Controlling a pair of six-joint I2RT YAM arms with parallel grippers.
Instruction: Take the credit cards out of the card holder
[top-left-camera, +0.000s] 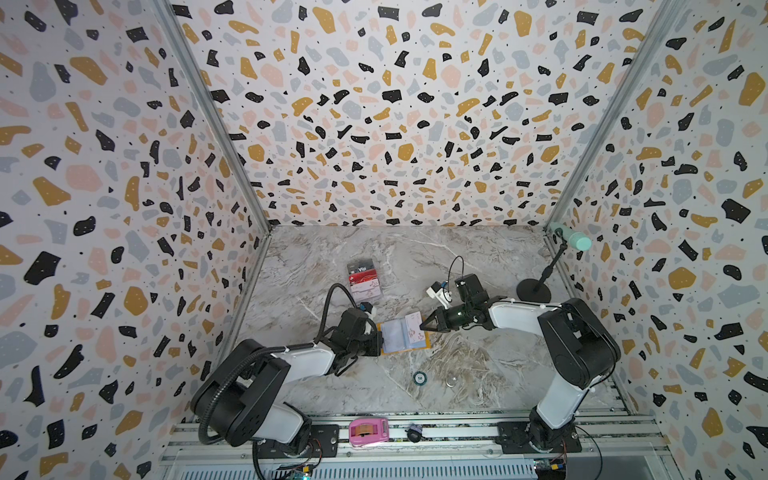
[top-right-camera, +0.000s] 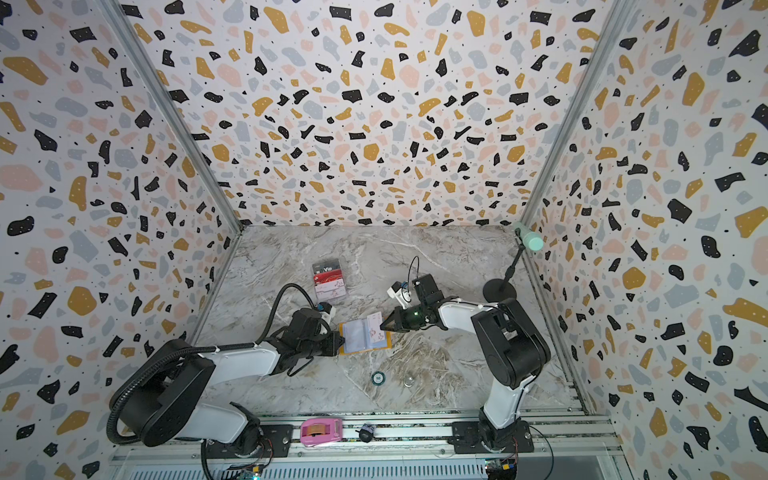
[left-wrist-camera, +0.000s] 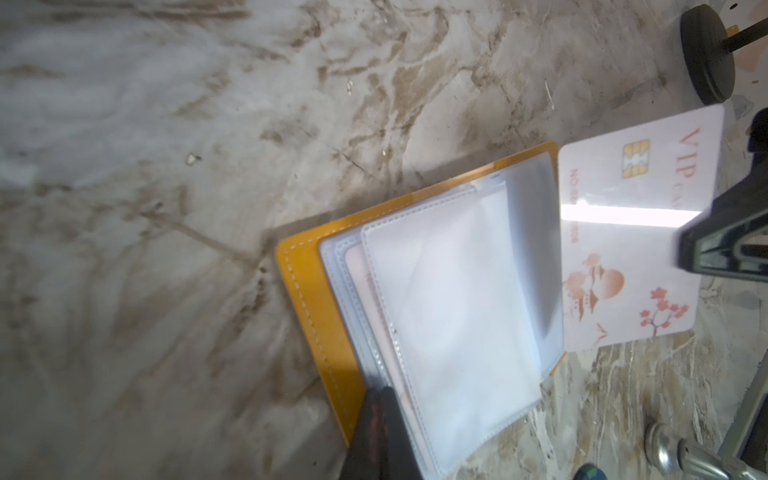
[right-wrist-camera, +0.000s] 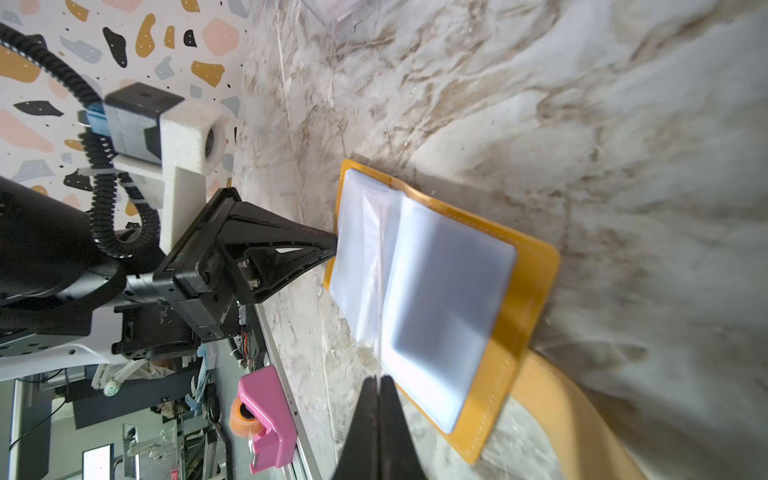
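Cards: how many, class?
5: black card, red card and scribbled white card in the clear stand; white VIP card in the right pincer; pinkish card sleeved in the card holder. Others may hide.

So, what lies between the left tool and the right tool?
The open holder, and a white card sticking out of it toward the right tool, which grips its edge. Both top views show this; the left wrist view shows the card closest.

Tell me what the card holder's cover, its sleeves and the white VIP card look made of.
The card holder cover looks like mustard leather or faux leather, matte, with a pale stitched seam along its edge. The sleeves look like soft clear plastic film: translucent, creased, with seamed borders. The white VIP card looks like stiff glossy plastic: flat, with a bright glare band.
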